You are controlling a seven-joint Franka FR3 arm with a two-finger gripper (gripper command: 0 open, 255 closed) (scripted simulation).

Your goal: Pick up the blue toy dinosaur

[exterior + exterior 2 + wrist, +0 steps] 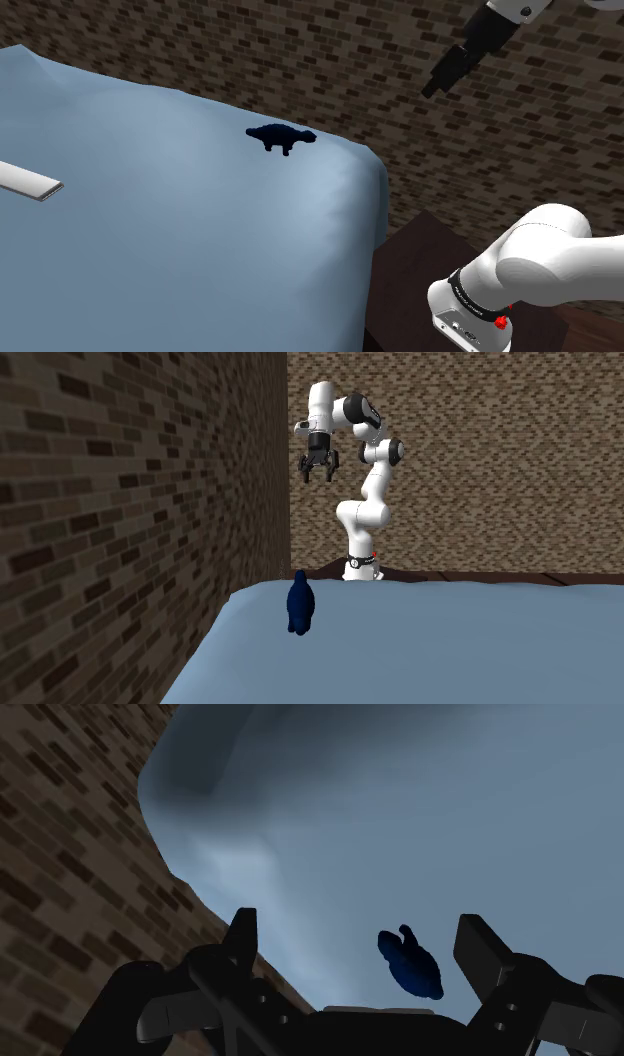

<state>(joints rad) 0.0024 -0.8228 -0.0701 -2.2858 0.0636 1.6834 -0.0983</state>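
Observation:
A small dark blue toy dinosaur (282, 137) stands upright on the pale blue bed (180, 240), close to its far corner by the brick wall. It is also seen in the second exterior view (299, 605) near the bed's left edge. My black gripper (441, 79) hangs high in the air, well off to the shoulder view's right of the toy and beyond the bed's edge. In the second exterior view the gripper (319, 469) is open, far above and behind the dinosaur. In the wrist view the dinosaur (410, 963) lies far off, between the spread fingers (241, 930), untouched.
A flat white object (28, 181) lies on the bed at the shoulder view's left edge. Brick walls (330, 60) close in behind and beside the bed. A dark wooden stand (420, 260) sits beside the bed's corner under the arm's base.

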